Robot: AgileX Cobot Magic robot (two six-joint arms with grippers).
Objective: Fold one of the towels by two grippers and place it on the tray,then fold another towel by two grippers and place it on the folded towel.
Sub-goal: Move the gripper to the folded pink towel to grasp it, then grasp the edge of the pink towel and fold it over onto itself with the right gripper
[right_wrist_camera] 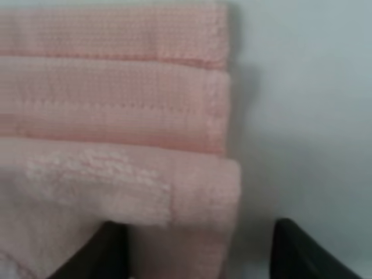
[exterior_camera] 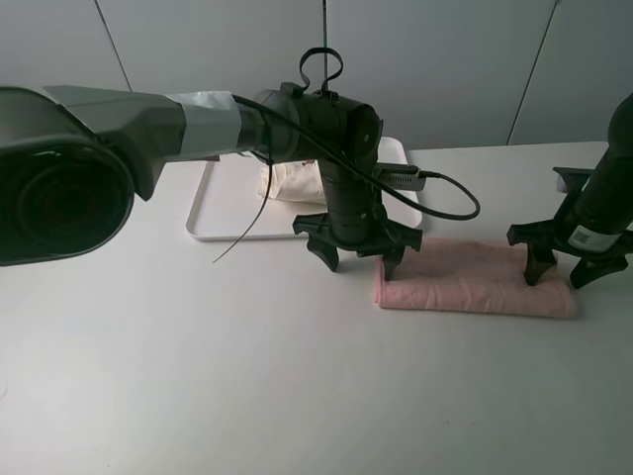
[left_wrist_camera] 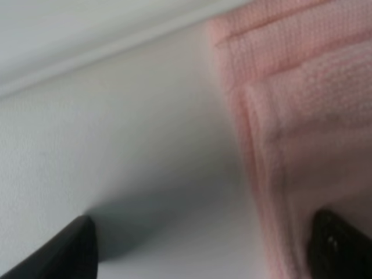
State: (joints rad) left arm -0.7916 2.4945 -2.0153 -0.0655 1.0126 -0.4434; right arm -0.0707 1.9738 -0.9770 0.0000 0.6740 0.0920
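The left gripper [exterior_camera: 358,255] has its jaws spread wide, 1 finger on the pink towel's [exterior_camera: 475,278] left end and 1 on the bare table [exterior_camera: 297,376] beside it. The right gripper [exterior_camera: 566,265] straddles the towel's right end with its jaws apart, nothing pinched. The pink towel lies folded into a long strip in front of the white tray [exterior_camera: 213,213], where the cream towel [exterior_camera: 294,182] lies
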